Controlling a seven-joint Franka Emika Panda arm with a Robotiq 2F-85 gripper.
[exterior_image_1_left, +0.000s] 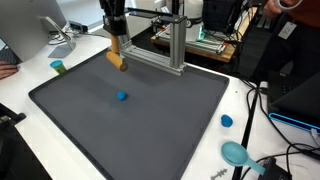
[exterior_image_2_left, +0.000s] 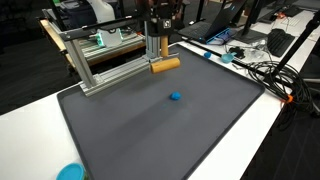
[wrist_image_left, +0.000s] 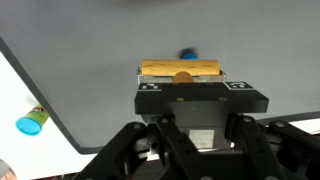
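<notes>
Grey mat (exterior_image_1_left: 150, 130) on the table (exterior_image_1_left: 243, 100) lies nearest you, the blue ball (exterior_image_1_left: 121, 97) near its middle, and beyond it your tool (exterior_image_1_left: 116, 55) clamps the tan wooden roller (exterior_image_1_left: 118, 62) at the mat's far edge, before the aluminium frame (exterior_image_1_left: 172, 45).

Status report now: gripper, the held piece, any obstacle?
Gripper shut on tan cylindrical roller, over dark grey mat. Small blue object apart on mat. Silver metal frame close beside.

The roller (wrist_image_left: 160, 69) looks wooden, the mat (exterior_image_1_left: 150, 130) matt.
</notes>
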